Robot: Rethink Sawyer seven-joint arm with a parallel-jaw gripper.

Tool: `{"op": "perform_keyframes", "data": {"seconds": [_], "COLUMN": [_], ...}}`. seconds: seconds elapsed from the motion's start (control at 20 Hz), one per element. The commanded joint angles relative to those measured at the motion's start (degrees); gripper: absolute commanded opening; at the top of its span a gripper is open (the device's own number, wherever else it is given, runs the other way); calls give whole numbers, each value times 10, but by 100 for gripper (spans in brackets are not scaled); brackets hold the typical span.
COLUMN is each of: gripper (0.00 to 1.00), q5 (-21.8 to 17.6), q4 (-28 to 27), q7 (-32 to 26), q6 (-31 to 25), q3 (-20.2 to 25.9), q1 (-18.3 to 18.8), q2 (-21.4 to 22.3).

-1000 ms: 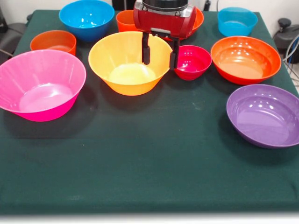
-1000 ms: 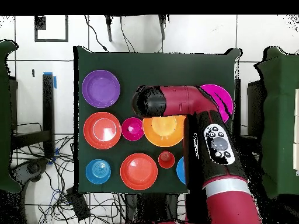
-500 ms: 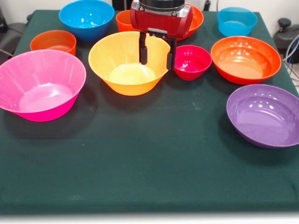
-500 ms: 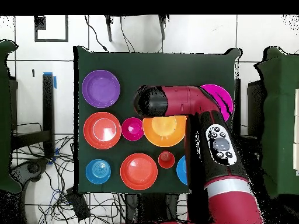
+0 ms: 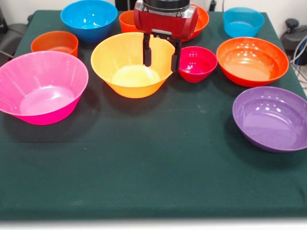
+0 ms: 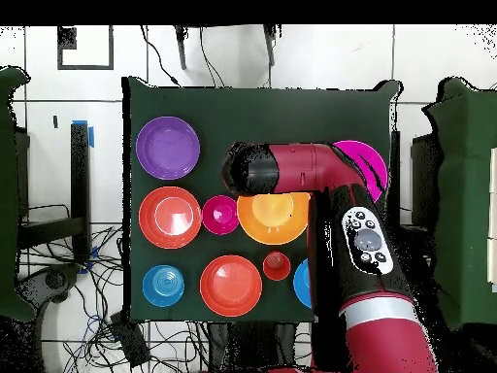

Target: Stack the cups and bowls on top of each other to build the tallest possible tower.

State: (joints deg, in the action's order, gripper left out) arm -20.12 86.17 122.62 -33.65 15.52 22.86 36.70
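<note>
The tool (image 5: 161,52) hangs spread and empty high above the table on the near side of the yellow-orange bowl (image 5: 133,63), upper centre. Best move over a bowl's rim first, then drop lower and clench squarely on that rim.

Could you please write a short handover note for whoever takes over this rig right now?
Claw: open, empty, hanging high on the near side of the yellow-orange bowl, clear of its rim.
Bowls: all standing apart on the table; large pink bowl, purple bowl, orange-red bowl, blue bowl.
Done: nothing stacked.
Left: the whole tower.
</note>
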Motion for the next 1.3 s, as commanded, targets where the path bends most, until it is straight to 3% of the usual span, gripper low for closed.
{"op": "perform_keyframes", "data": {"seconds": [0.05,0.3,0.45,1.1,1.3], "gripper": [100,100,100,100,100], "q5": [-45,-47,-50,-34,-25], "q4": [-27,-46,-78,-89,-75], "q7": [-129,-97,-59,-55,-61], "q6": [-59,-55,-36,-37,-62], "q3": [47,31,15,7,7], "q1": [6,-14,-37,-34,-30], "q2": [-34,-47,-83,-99,-79]}}
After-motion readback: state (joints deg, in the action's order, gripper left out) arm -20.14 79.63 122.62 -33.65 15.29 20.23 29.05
